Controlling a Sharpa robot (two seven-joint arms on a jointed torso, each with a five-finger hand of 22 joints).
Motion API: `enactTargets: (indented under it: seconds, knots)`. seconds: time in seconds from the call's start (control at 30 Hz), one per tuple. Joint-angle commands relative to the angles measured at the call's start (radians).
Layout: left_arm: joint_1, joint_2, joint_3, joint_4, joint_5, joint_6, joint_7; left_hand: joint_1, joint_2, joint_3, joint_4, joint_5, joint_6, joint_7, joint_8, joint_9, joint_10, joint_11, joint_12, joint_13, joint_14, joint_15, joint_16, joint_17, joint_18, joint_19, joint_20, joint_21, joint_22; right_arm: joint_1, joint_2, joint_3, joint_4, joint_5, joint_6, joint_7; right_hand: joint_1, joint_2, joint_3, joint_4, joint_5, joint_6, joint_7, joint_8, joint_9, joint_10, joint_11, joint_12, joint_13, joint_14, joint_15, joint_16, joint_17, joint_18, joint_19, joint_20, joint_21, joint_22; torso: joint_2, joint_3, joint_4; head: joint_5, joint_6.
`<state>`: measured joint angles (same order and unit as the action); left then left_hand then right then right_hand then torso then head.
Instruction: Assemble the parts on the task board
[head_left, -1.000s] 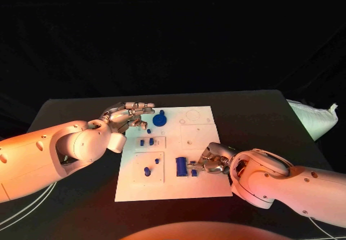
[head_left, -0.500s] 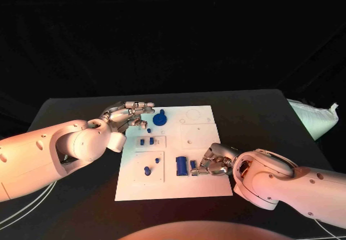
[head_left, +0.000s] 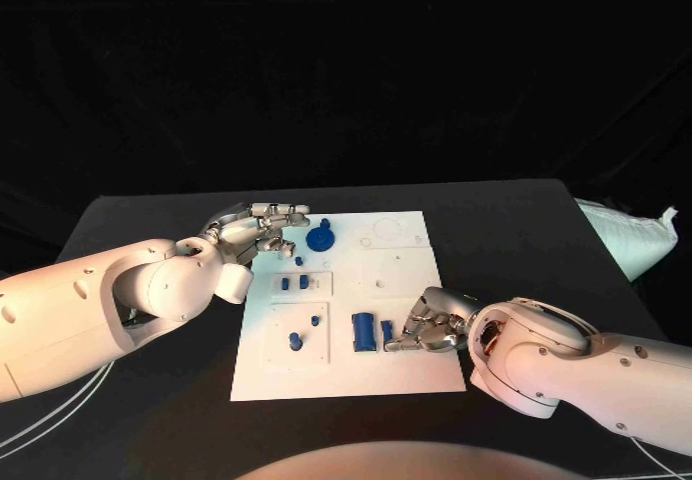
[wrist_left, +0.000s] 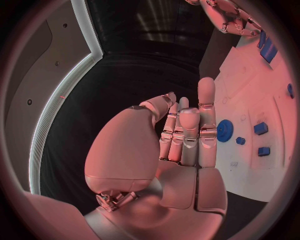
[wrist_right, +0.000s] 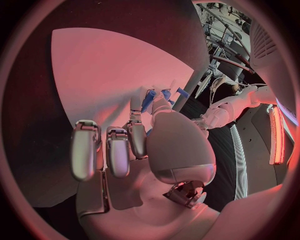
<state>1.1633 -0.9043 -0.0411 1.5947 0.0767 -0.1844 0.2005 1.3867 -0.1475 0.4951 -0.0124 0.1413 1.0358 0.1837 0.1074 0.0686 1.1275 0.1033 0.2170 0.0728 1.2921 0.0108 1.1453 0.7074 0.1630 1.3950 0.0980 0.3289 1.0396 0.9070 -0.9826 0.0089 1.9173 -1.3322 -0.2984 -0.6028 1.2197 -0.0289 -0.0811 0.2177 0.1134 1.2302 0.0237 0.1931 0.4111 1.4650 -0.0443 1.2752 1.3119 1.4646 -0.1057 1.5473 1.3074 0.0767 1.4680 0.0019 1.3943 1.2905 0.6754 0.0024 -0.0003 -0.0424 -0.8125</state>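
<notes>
White flat plastic task board, small blue plastic parts, black desk, silver metal hands, white arms.

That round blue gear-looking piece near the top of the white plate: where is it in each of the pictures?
Head view: blue round part lies on the task board, beside the left hand.
Left wrist view: it sits just past that hand's fingertips.
Right wrist view: cannot tell.
Shared landmark: the task board.

Black table under everything. White bag at 3 o'clock, off table's right edge. White cables at 8 o'clock, near table's left corner. Black backdrop at 12 o'clock.
</notes>
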Motion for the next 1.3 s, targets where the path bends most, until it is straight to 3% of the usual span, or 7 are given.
enactTargets:
  seconds: [0.03, 0.33, 0.6, 0.8, 1.03, 1.2, 1.3]
  knots:
    - [0.000, 0.002, 0.000, 0.000, -0.005, 0.018, 0.003, -0.001, 0.009, -0.001, -0.006, 0.004, -0.007, -0.003, 0.004, -0.002, -0.008, -0.001, 0.003, -0.001, -0.008, -0.001, -0.003, -0.001, 0.013, -0.005, 0.000, -0.004, 0.002, -0.001, 0.007, -0.001, -0.016, -0.014, 0.020, 0.007, 0.008, 0.012, -0.002, -0.002, -0.002, -0.003, 0.000, 0.005, 0.001, 0.045, -0.005, 0.001, 0.106, 0.101, -0.005, 0.006, 0.240, -0.017, 0.011, -0.006, 0.004, 0.003, 0.000, -0.0001, 0.0015, -0.001, -0.001]
    - [0.000, 0.003, 0.000, -0.001, -0.005, 0.019, 0.001, -0.001, 0.009, -0.001, -0.006, 0.004, -0.007, -0.003, 0.004, -0.002, -0.008, -0.001, 0.003, -0.001, -0.008, -0.001, -0.003, -0.001, 0.013, -0.005, 0.000, -0.004, 0.002, -0.006, 0.040, -0.001, -0.054, -0.004, 0.023, 0.010, 0.015, 0.019, -0.005, -0.004, -0.003, -0.004, -0.001, 0.006, 0.003, 0.045, -0.005, 0.001, 0.106, 0.101, -0.005, 0.005, 0.238, -0.017, 0.011, -0.006, 0.004, 0.002, 0.003, 0.0029, 0.0060, 0.003, 0.000]
    - [0.000, 0.003, 0.000, -0.006, -0.005, 0.018, 0.002, 0.000, 0.011, 0.000, -0.007, 0.004, -0.008, -0.003, 0.004, -0.002, -0.009, -0.001, 0.004, -0.001, -0.010, 0.000, -0.003, -0.001, 0.013, -0.007, 0.000, -0.004, 0.002, -0.006, 0.010, 0.007, -0.031, 0.045, -0.065, 0.073, -0.007, 0.004, -0.042, 0.010, 0.017, -0.021, 0.007, -0.002, 0.002, 0.032, 0.001, -0.044, 0.086, 0.097, 0.000, -0.007, 0.222, -0.012, 0.001, -0.003, -0.013, -0.022, 0.002, 0.0036, 0.0038, 0.001, 0.006]
    - [-0.001, 0.004, -0.003, -0.021, -0.004, 0.017, 0.012, -0.008, 0.010, -0.004, -0.004, 0.003, -0.008, -0.002, 0.005, -0.001, -0.011, 0.000, 0.007, -0.001, -0.012, 0.001, -0.002, -0.004, 0.012, -0.010, 0.001, -0.004, 0.002, 0.029, -0.028, 0.016, -0.047, 0.279, -0.146, 0.288, 0.008, 0.003, -0.071, 0.016, 0.034, -0.112, 0.041, -0.054, -0.017, -0.007, 0.029, -0.154, 0.032, 0.089, 0.021, -0.032, 0.190, -0.002, -0.021, 0.013, -0.049, -0.073, -0.005, 0.0018, 0.0027, -0.004, 0.017]
    - [-0.008, 0.015, -0.007, -0.056, 0.016, 0.004, 0.042, -0.037, 0.004, -0.027, 0.010, -0.003, -0.009, -0.003, 0.007, -0.001, -0.013, 0.000, 0.014, -0.001, -0.015, 0.003, 0.002, -0.007, 0.012, -0.014, 0.005, -0.006, 0.001, 0.093, -0.024, 0.018, -0.157, 0.612, -0.196, 0.566, 0.096, 0.021, -0.076, -0.033, 0.052, -0.174, 0.071, -0.096, -0.043, -0.069, 0.055, -0.310, -0.053, 0.081, 0.044, -0.062, 0.157, 0.010, -0.044, 0.036, -0.097, -0.134, -0.029, -0.0046, 0.0032, -0.010, 0.036]
    - [-0.017, 0.036, -0.008, -0.093, 0.060, -0.039, 0.096, -0.069, -0.006, -0.064, 0.028, -0.011, -0.005, -0.007, 0.013, 0.001, -0.010, -0.002, 0.023, 0.001, -0.026, 0.005, -0.004, -0.027, 0.013, -0.019, 0.008, -0.011, -0.002, 0.111, 0.020, 0.018, -0.260, 0.829, -0.202, 0.737, 0.157, 0.056, -0.078, -0.066, 0.058, -0.203, 0.092, -0.112, -0.068, -0.255, 0.072, -0.768, -0.329, -0.008, 0.058, -0.319, -0.111, 0.073, -0.190, 0.051, -0.369, -0.474, -0.054, -0.0103, -0.0007, -0.003, 0.059]
    - [-0.023, 0.055, -0.008, -0.122, 0.085, -0.077, 0.138, -0.090, -0.019, -0.118, 0.043, -0.010, 0.002, -0.019, 0.020, 0.001, -0.010, -0.008, 0.031, 0.001, -0.130, 0.004, -0.116, -0.189, 0.016, -0.073, 0.011, -0.050, -0.025, 0.118, 0.060, 0.019, -0.336, 0.946, -0.186, 0.818, 0.198, 0.081, -0.073, -0.081, 0.054, -0.218, 0.109, -0.121, -0.084, -0.305, 0.090, -0.899, -0.462, -0.110, 0.075, -0.626, -0.382, 0.109, -0.292, 0.064, -0.593, -0.709, -0.066, -0.0111, -0.0034, 0.001, 0.085]
